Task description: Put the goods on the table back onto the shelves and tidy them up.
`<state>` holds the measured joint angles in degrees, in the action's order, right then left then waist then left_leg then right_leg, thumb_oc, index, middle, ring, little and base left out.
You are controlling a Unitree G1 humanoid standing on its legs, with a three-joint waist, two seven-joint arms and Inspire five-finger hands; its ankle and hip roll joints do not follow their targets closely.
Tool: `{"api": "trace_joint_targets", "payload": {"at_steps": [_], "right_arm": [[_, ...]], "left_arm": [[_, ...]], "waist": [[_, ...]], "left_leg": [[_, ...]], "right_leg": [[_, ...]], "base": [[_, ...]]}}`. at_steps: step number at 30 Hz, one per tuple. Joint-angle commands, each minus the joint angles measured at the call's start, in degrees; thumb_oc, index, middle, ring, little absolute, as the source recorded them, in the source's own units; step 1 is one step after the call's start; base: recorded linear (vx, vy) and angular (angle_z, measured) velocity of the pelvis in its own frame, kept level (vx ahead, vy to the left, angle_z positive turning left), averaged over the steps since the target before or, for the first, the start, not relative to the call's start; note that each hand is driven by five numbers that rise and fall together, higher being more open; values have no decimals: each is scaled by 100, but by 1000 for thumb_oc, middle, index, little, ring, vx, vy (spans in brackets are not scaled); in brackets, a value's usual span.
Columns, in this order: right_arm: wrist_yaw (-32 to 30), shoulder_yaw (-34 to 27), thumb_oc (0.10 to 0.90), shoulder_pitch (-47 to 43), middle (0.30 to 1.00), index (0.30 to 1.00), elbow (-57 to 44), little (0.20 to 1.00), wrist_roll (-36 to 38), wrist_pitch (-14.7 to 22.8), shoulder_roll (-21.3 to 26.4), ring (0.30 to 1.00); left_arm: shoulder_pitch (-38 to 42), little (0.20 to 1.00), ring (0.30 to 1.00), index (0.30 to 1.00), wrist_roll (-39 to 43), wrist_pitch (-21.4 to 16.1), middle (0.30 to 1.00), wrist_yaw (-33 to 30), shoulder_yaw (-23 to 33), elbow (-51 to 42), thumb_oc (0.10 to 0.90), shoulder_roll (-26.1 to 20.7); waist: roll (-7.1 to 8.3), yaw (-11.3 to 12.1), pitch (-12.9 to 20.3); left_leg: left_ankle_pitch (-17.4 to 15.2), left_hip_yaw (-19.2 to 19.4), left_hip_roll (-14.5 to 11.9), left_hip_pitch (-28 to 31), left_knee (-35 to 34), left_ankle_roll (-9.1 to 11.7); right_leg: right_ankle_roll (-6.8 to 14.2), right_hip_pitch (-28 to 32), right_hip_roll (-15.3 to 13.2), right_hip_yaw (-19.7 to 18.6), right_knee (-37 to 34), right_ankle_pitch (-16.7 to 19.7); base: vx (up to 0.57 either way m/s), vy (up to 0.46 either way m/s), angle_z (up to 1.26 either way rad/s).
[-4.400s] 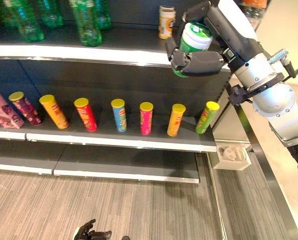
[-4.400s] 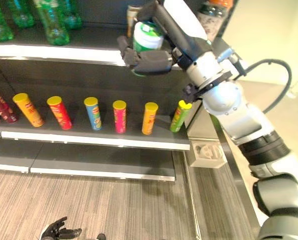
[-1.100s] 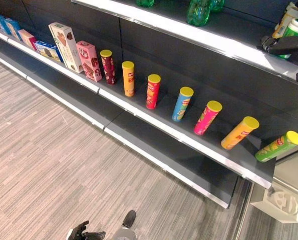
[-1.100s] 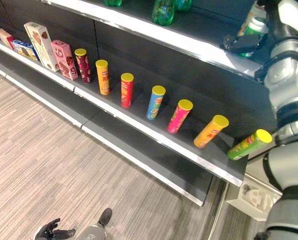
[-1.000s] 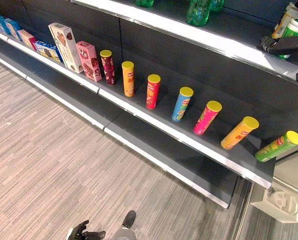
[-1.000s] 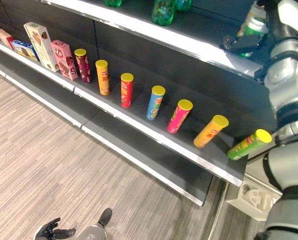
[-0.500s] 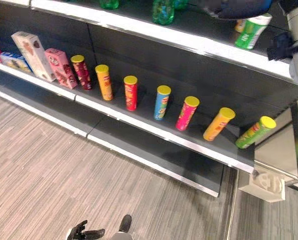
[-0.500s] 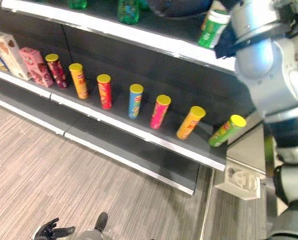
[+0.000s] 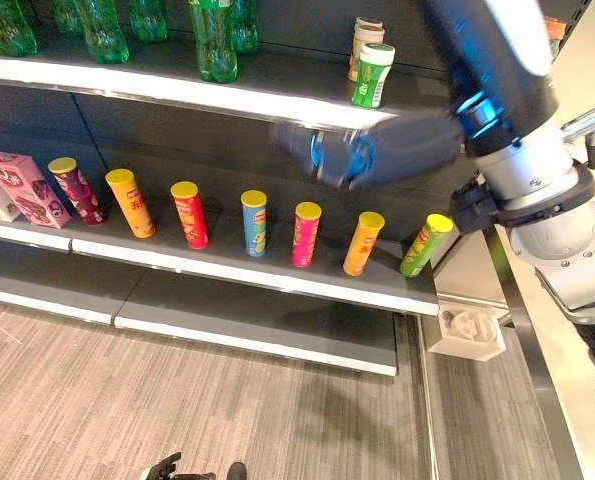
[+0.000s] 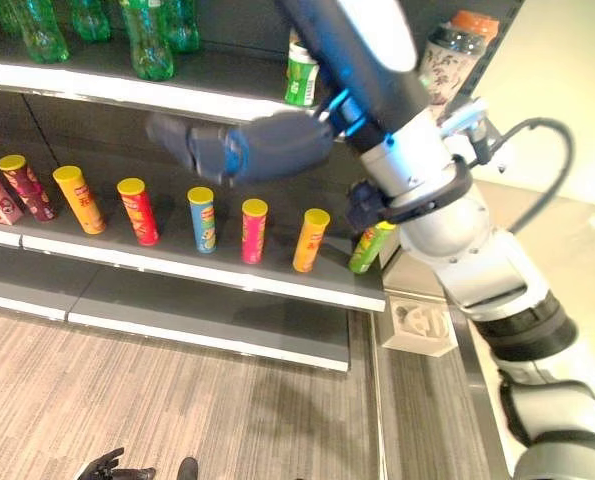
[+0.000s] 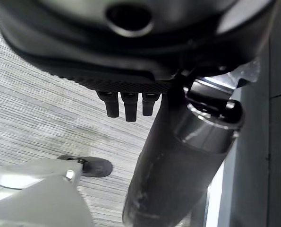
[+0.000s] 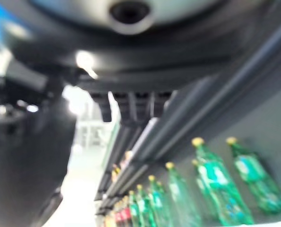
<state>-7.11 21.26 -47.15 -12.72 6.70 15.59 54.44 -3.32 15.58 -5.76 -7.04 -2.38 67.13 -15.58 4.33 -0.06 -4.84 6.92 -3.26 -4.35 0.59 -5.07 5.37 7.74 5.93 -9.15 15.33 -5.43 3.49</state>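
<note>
Shelves (image 9: 277, 280): matt dark boards, each edged with a smooth, pale metallic front strip. Green bottles (image 9: 212, 40): glossy, translucent plastic. Green canister (image 9: 373, 76): smooth printed wrap under a white plastic lid. Snack tubes (image 9: 253, 224): glossy printed sleeves with yellow plastic caps. Pink box (image 9: 27, 188): printed card. Floor (image 9: 177, 400): matt grey, wood-grain planks. Right hand (image 9: 362, 152): dark, matt casing.

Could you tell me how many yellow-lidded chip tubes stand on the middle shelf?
7, in one row along the middle shelf: maroon, orange, red, blue, pink, orange and green; none looks hidden.
</note>
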Motion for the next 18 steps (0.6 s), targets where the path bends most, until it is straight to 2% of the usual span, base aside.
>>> {"api": "trace_joint_targets", "payload": {"at_steps": [1, 2, 3, 6, 7, 18], "right_arm": [[2107, 822, 800, 3046, 900, 900, 1051, 900, 1853, -601, -2397, 900], [2077, 854, 800, 3218, 900, 900, 1494, 900, 1516, -641, -2472, 900], [1935, 785, 800, 3670, 900, 900, 2539, 900, 675, -670, -2600, 900], [1901, 553, 800, 4021, 900, 900, 3070, 900, 461, -770, -2659, 900], [1746, 321, 800, 4365, 900, 900, 3744, 900, 91, -812, -2781, 900], [1395, -136, 800, 4729, 900, 900, 4882, 900, -477, -888, -3045, 900]], "left_arm": [[223, 900, 900, 900, -489, -293, 900, 281, -291, -712, 800, -161], [226, 900, 900, 900, -525, -310, 900, 309, -354, -755, 800, -123], [356, 900, 900, 900, -821, -245, 900, 309, -481, -705, 800, -126], [214, 900, 900, 900, -927, -296, 900, 389, -639, -881, 800, -99], [141, 900, 900, 900, -993, -313, 900, 485, -742, -1050, 800, -90], [52, 900, 900, 900, -876, -313, 900, 636, -664, -1156, 800, -158]], "waist": [[-146, -234, -155], [-153, -249, -149], [-210, -341, -156], [-229, -345, -143], [-240, -329, -139], [-182, -236, -212]], "left_leg": [[-1073, 1151, -82, 686, 7, -65], [-1067, 1149, -75, 675, 7, -73], [-1077, 1199, -69, 711, 7, -94], [-1079, 1197, -56, 702, 7, -108], [-1078, 1176, -34, 705, 7, -122], [-1072, 1044, 18, 685, 7, -146]], "right_leg": [[50, -105, 10, -870, 212, -515], [53, -113, 0, -866, 212, -502], [70, -115, -6, -908, 224, -506], [77, -112, -18, -901, 211, -494], [90, -84, -41, -857, 216, -498], [107, -10, -75, -732, 168, -475]], "base": [[-147, 56, -67], [-108, 51, -159], [-46, 28, -160], [-26, 29, -29], [-11, 21, 8], [-13, 0, 0]]}}
